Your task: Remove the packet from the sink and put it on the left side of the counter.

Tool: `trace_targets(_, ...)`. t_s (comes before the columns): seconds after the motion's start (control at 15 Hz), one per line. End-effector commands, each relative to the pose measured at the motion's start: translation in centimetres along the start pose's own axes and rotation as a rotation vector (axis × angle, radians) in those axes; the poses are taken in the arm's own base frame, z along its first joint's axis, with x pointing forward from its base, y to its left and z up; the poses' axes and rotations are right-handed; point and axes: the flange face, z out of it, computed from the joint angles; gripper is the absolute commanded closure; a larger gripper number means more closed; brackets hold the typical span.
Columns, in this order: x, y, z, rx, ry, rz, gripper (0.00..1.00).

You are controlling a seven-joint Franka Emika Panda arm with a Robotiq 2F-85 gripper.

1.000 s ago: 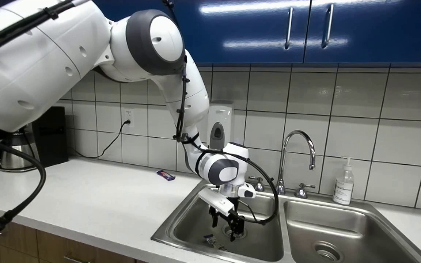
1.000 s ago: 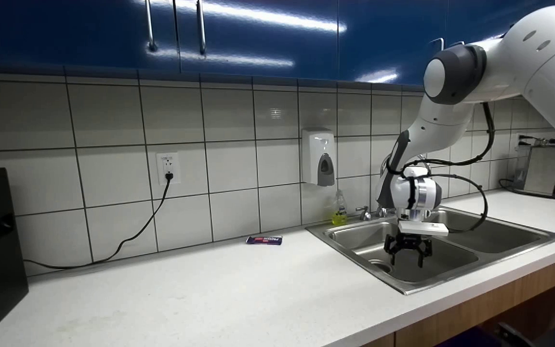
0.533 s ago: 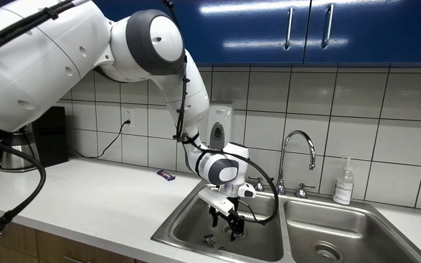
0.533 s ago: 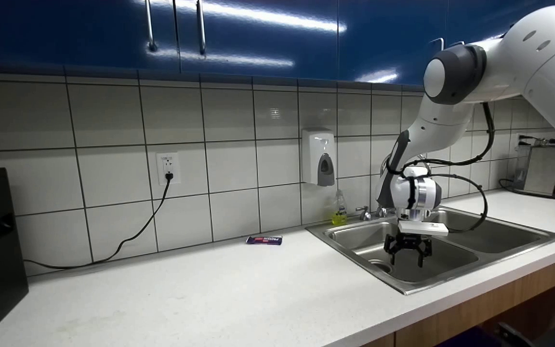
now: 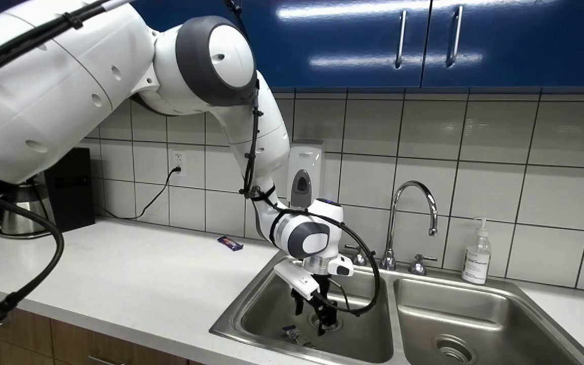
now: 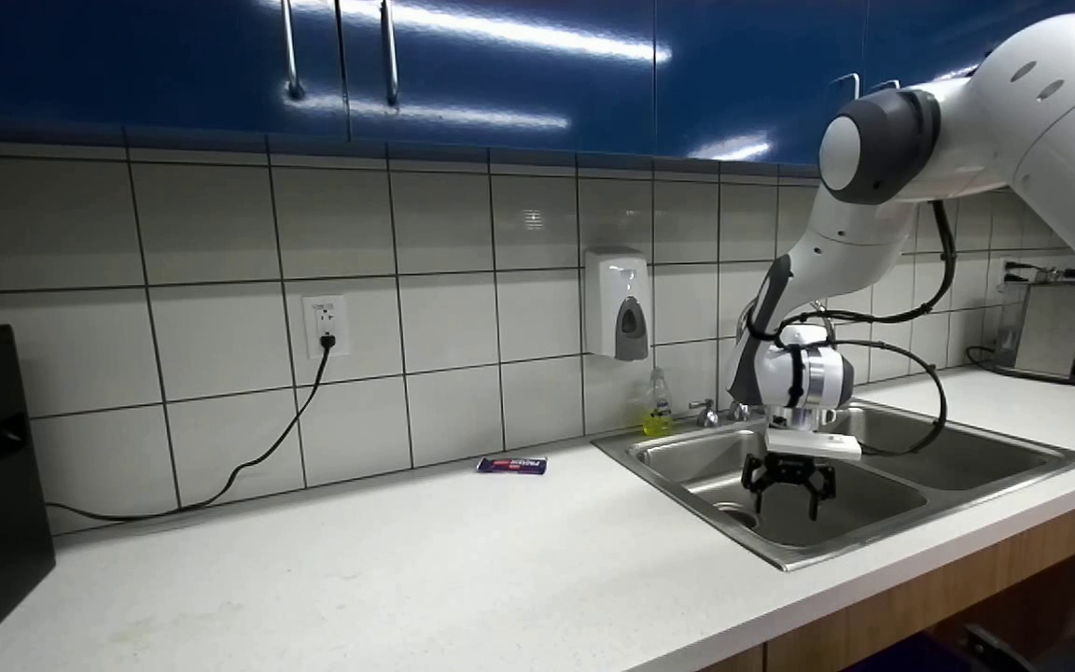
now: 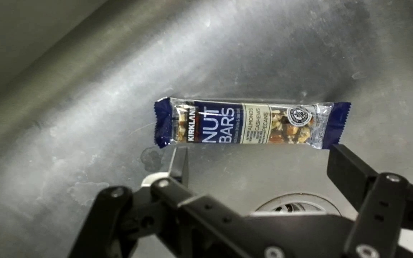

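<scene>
The gripper (image 6: 786, 512) has shifted slightly since half a sec. earlier in both exterior views, while the packet (image 7: 253, 123), a wrapped nut bar, stays put. Nearest in the wrist view, the jaws stand wide apart w/ nothing btwn them, lined up along the packet's length. Just past their tips, the packet lies flat on the floor of the L-hand basin of the sink (image 5: 397, 324), near the drain (image 7: 294, 206). It is prob. light and fairly stiff thru the middle, but its glossy film looks slick, its crimped ends floppy, and the nuts could crumble under a hard squeeze. Best hold appears to be mid-bar, across the narrow width, one jaw per long side, which calls for approx. a quarter turn; an end-to-end pinch may buckle it. Farther off, the counter (image 5: 135, 274), where the packet is due, runs L of the sink, w/ a second bar (image 5: 230, 243) lying near the tiled wall (image 5: 426, 132).
</scene>
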Motion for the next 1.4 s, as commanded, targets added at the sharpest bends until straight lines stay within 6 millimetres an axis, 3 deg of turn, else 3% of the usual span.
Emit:
trace_targets(0.0,-0.1,-0.5,0.4,0.021,0.012,0.142,0.0)
trace_targets(0.53,-0.7,-0.8,1.9,0.091,-0.04,0.438,0.0)
trace_targets(1.33,-0.6,-0.4,1.8,0.163,-0.048,0.978,0.0)
